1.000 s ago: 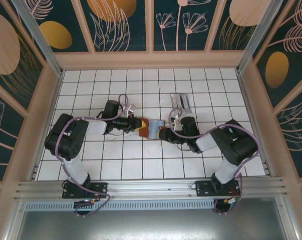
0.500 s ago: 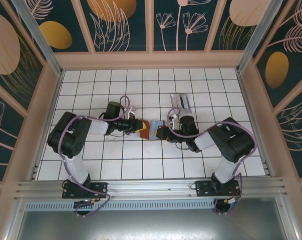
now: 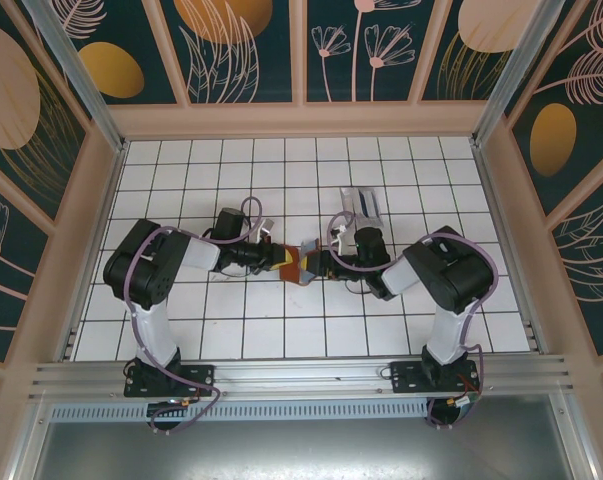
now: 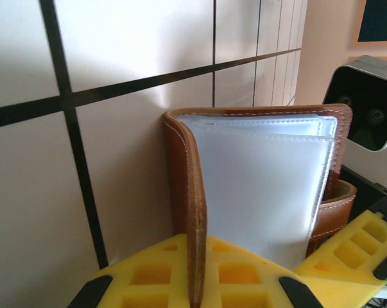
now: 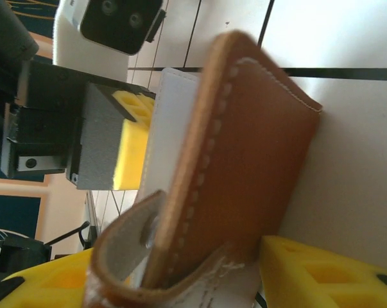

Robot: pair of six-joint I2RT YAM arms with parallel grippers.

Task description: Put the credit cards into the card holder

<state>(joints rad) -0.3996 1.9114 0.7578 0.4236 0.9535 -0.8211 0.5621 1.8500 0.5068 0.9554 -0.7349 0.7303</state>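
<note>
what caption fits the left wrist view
Left gripper shut on reddish-brown leather folding card holder, pale plastic sleeves facing camera

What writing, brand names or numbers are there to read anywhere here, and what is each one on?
No text reads clearly anywhere.
card holder: stitching only, no brand stamp in view.
clear sleeves inside it: blank.
credit cards: too small to read from the top view.
pale strip under the card holder in the right wrist view: faint marks, perhaps print, too blurred to read.
</note>
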